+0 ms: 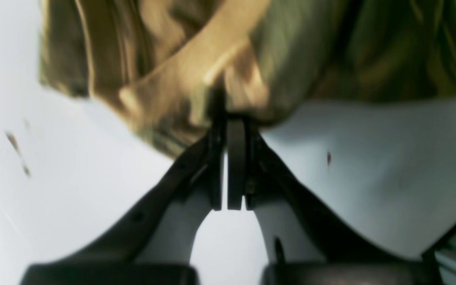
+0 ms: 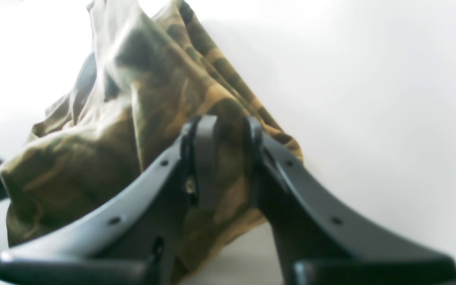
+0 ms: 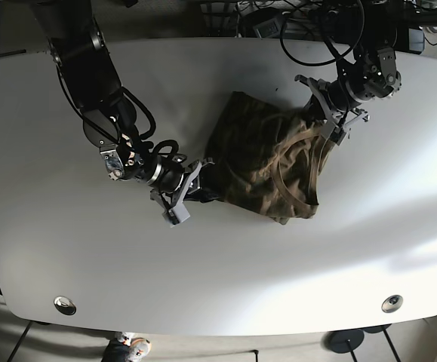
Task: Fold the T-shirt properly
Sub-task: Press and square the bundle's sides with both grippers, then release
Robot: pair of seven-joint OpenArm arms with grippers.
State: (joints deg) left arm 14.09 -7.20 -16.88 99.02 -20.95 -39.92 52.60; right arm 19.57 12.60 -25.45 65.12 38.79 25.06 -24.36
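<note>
A camouflage T-shirt [image 3: 267, 158] lies bunched in a loose heap near the middle of the white bench [image 3: 226, 279], somewhat toward the far side in the base view. The cloth is crumpled, with a lighter tan inner face showing along its right part and a curved hem running down that side.

The left end effector [image 3: 322, 122] meets the shirt at its upper right corner in the base view. In the left wrist view, the left end effector [image 1: 232, 122] has its fingers drawn together with only a thin slit between them, and the tips are pinched on a fold of the T-shirt [image 1: 220, 63], which spreads above them, blurred. The bench [image 1: 370, 166] shows pale below the cloth.

The right end effector [image 3: 197, 185] sits at the shirt's lower left edge in the base view, low against the bench. In the right wrist view, the right end effector [image 2: 224, 130] has its fingers set a little apart, with the T-shirt [image 2: 133, 130] showing behind the gap between them; the fingers are not clamped on it. The fabric rises behind the fingers in a tall, folded peak.

The two arms reach the shirt from opposite sides, well apart from each other, and the cloth between them is slack and wrinkled. Cables [image 3: 316, 23] run along the far edge of the bench.
</note>
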